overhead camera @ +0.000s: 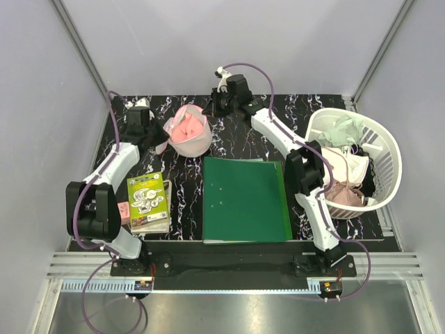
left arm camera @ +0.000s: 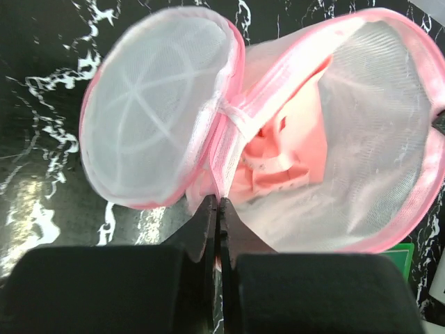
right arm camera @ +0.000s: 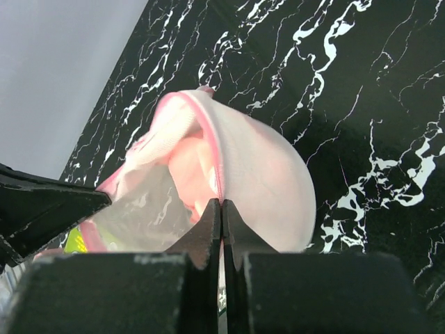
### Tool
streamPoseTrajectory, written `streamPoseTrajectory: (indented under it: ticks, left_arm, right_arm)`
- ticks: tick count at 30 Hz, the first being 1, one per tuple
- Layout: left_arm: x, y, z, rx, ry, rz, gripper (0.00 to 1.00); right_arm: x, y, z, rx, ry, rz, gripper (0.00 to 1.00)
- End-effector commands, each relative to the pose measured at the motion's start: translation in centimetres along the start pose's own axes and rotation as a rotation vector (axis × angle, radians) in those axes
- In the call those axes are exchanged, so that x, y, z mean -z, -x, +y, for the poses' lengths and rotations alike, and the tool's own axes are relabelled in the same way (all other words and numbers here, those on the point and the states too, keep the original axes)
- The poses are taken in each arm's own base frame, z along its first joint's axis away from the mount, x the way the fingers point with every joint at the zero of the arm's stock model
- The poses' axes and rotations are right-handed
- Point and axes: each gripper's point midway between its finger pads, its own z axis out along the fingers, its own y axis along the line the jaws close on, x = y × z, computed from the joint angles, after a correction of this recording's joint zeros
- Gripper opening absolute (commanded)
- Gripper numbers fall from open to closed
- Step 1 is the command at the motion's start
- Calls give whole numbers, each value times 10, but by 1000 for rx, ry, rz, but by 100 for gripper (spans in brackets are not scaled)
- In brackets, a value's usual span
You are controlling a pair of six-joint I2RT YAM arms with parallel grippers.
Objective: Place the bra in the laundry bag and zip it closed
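The laundry bag is a round white mesh pouch with a pink rim, at the back middle of the table. Its lid flap hangs open beside the body. A pink bra lies inside it. My left gripper is at the bag's left side, and its fingertips are shut on the pink rim where lid and body meet. My right gripper is at the bag's back right, shut on the pink zip edge of the bag.
A green folder lies in the middle of the black marbled table. An illustrated book lies at the front left. A white slatted basket with several garments stands at the right. My left gripper's black finger shows in the right wrist view.
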Motion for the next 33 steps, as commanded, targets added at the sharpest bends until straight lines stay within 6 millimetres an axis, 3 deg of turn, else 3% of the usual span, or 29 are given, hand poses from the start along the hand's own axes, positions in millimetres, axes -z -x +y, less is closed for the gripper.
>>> streamPoseTrajectory:
  ticks: [1,2,4,6,7,8,11,13,14,18,19,20,24,33]
  left_arm:
    - [-12,18,-15,75,-85,-75,0]
    - [-16,14,-14,86,-97,-57,0]
    - [-15,14,-14,96,-116,-55,15]
    - [-10,22,-9,112,-113,-79,37]
    - [-8,19,-4,145,-115,-70,53]
    - [-5,23,6,176,-116,-70,61]
    - [8,29,30,253,-87,-92,78]
    - [19,35,45,326,-42,-128,80]
    - [20,34,67,389,13,-141,85]
    - [1,23,101,647,52,-72,86]
    - [-16,9,120,733,98,-8,85]
    - [-22,17,118,753,87,11,82]
    - [-47,-3,125,875,74,76,75]
    - [-73,-23,133,976,60,80,65]
  right_arm:
    - [-14,2,2,2,-7,-20,0]
    - [-14,6,4,8,0,-25,0]
    - [-18,1,1,8,0,-12,0]
    - [-19,-1,-3,24,-16,-7,0]
    - [-19,-1,-5,31,-22,-5,0]
    - [-19,0,-7,40,-27,-4,0]
    - [-15,2,-9,48,-20,1,0]
    - [-14,1,-13,47,-26,4,0]
    - [-14,1,-11,46,-18,9,0]
    - [-10,2,-8,44,-11,9,0]
    - [-10,3,-6,44,-5,7,0]
    - [-9,5,-3,42,4,4,0]
    - [-8,8,-1,50,8,0,0]
    - [-8,9,2,38,21,-4,0]
